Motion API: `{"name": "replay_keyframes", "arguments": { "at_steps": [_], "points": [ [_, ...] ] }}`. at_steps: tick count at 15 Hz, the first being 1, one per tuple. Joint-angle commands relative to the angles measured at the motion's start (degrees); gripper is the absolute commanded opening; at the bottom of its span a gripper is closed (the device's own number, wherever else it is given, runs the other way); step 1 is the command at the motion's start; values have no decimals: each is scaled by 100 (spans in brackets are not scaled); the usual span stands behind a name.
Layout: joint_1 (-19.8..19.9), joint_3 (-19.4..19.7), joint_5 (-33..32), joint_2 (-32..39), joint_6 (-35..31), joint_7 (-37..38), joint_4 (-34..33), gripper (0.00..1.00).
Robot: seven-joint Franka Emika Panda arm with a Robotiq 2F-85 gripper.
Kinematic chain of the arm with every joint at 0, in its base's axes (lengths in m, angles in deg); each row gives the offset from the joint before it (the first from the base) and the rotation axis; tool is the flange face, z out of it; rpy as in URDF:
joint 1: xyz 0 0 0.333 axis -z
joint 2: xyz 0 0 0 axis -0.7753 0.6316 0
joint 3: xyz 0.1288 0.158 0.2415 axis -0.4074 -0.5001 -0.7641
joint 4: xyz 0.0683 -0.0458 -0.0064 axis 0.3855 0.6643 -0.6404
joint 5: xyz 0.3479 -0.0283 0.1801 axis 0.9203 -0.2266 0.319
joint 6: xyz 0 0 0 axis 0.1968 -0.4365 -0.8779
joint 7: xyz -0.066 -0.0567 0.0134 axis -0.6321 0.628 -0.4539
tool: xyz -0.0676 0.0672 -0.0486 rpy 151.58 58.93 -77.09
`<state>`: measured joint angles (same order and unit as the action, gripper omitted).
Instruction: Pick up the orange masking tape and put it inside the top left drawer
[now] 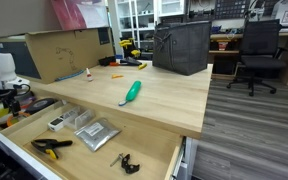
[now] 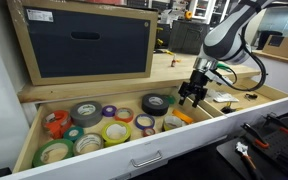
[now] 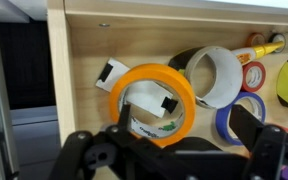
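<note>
Orange masking tape (image 3: 154, 72) | lower edge hidden behind tool (image 3: 172, 152) | grip unclear

Orange masking tape (image 3: 156, 72): flat ring, inside open light-wood top left drawer (image 2: 214, 122).

The orange masking tape (image 3: 152, 70) is shown as a bright orange ring against the pale wood of the top left drawer (image 3: 84, 60). Beside it a cream roll (image 3: 234, 62), a red roll (image 3: 262, 72) and a blue roll (image 3: 224, 125) are seen. In an exterior view, a teal tool (image 1: 131, 93) and a yellow-and-black clamp (image 1: 50, 147) are seen.
</note>
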<state>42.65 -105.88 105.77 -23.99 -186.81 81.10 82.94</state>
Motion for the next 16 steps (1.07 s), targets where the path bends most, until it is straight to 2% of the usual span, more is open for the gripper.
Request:
{"name": "replay_keyframes", "arguments": {
  "at_steps": [1,7,9,11,12,16],
  "points": [
    [220,-232,877,5,-198,-659,61,100],
    [171,-310,2254,185,-163,-1693,-144,100],
    [123,-216,2552,224,-150,-1979,-171,100],
    [85,-139,2758,272,-130,-2210,-202,100],
    [241,-280,2766,365,-197,-2280,-218,100],
    [233,-287,2794,644,-237,-2488,-422,100]
  ]
}}
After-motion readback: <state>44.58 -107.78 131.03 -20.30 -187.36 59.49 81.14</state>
